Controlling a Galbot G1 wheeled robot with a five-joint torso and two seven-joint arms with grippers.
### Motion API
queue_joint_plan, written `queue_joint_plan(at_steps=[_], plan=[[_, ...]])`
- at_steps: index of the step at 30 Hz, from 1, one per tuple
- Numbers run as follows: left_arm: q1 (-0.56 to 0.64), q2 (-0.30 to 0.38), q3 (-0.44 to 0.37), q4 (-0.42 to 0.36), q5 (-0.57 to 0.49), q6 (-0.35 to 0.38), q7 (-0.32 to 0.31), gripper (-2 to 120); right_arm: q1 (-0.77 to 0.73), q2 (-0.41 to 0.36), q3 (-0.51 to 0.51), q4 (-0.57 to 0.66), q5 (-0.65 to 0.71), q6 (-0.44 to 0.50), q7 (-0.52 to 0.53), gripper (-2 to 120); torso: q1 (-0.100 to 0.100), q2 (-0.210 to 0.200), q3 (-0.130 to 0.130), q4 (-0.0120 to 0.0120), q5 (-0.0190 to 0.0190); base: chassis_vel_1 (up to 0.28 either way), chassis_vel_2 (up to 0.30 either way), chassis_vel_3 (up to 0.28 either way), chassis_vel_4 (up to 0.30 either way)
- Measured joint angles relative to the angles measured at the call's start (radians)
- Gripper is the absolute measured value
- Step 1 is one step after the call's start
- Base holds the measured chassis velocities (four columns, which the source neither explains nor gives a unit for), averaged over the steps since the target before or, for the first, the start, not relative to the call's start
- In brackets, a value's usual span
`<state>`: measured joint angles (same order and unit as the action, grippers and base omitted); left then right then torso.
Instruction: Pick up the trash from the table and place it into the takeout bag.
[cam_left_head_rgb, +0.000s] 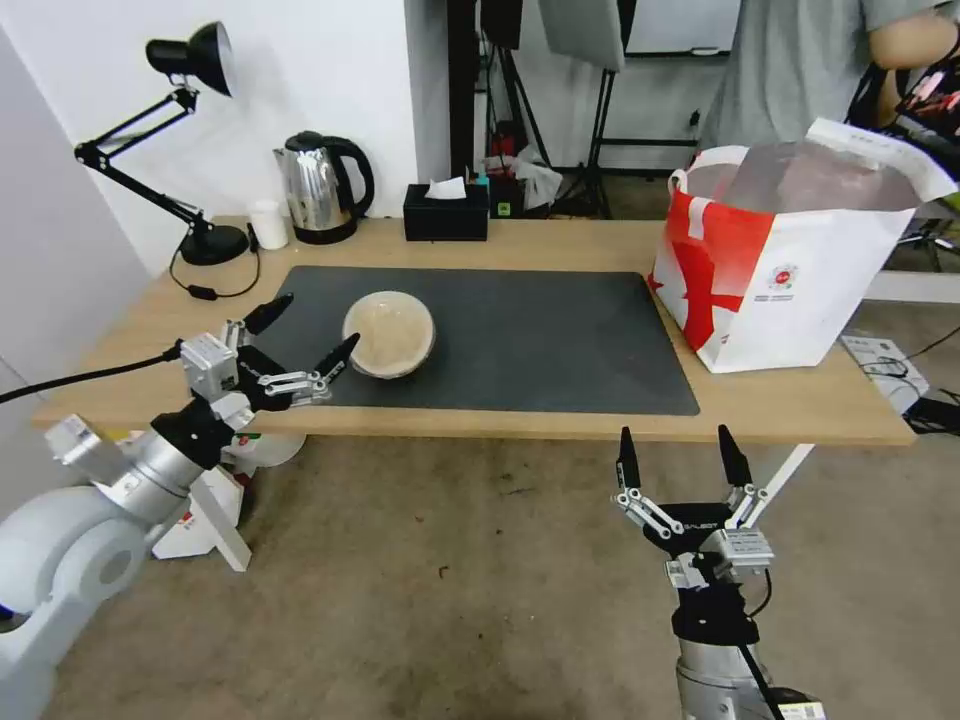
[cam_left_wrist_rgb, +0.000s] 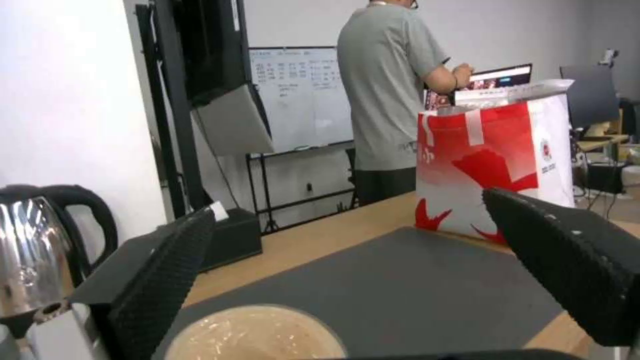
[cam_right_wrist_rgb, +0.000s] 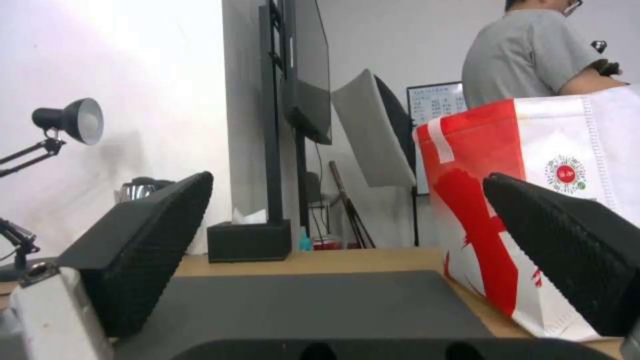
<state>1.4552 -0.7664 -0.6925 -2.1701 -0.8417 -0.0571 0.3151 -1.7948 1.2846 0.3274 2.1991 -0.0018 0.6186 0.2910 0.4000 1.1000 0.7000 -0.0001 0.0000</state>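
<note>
A round beige lidded takeout bowl (cam_left_head_rgb: 389, 333), the trash in view, sits on the left part of the dark grey mat (cam_left_head_rgb: 540, 330) on the light-wood table (cam_left_head_rgb: 780, 405). My left gripper (cam_left_head_rgb: 312, 333) hovers open just left of the bowl, its fingers pointing at it without touching. In the left wrist view the bowl (cam_left_wrist_rgb: 257, 334) lies low between the two black fingers (cam_left_wrist_rgb: 160, 280). The white and red takeout bag (cam_left_head_rgb: 790, 260) stands open at the table's right end. My right gripper (cam_left_head_rgb: 682, 458) is open and empty in front of the table's near edge.
At the back of the table stand a steel kettle (cam_left_head_rgb: 322, 187), a black tissue box (cam_left_head_rgb: 446, 212), a small white cup (cam_left_head_rgb: 268, 224) and a black desk lamp (cam_left_head_rgb: 190, 150). A person stands behind the bag. White table legs (cam_left_head_rgb: 215, 520) are below my left arm.
</note>
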Motion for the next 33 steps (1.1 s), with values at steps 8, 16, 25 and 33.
queue_joint_plan(at_steps=[8, 16, 25, 33], plan=[[-0.016, 0.008, 0.032, 0.022, 0.003, 0.002, -0.012, 100, 0.0, 0.0, 0.0, 0.0, 0.0, 0.0, 0.0, 100, 0.0, 0.0, 0.0, 0.0001, 0.0, 0.0, 0.0, 0.0, 0.0], [-0.032, 0.014, 0.052, 0.05, -0.012, 0.002, -0.012, 100, 0.0, 0.0, 0.0, 0.0, 0.0, 0.0, 0.0, 100, 0.0, 0.0, 0.0, 0.0001, 0.0, 0.0, 0.0, 0.0, 0.0], [-0.062, 0.017, 0.076, 0.077, -0.017, 0.001, -0.012, 100, 0.0, 0.0, 0.0, 0.0, 0.0, 0.0, 0.0, 100, 0.0, 0.0, 0.0, 0.0001, 0.0, 0.0, 0.0, 0.0, 0.0], [-0.083, 0.028, 0.094, 0.098, -0.019, 0.001, -0.012, 100, 0.0, 0.0, 0.0, 0.0, 0.0, 0.0, 0.0, 100, 0.0, 0.0, 0.0, 0.0, 0.0, 0.0, 0.0, 0.0, 0.0]])
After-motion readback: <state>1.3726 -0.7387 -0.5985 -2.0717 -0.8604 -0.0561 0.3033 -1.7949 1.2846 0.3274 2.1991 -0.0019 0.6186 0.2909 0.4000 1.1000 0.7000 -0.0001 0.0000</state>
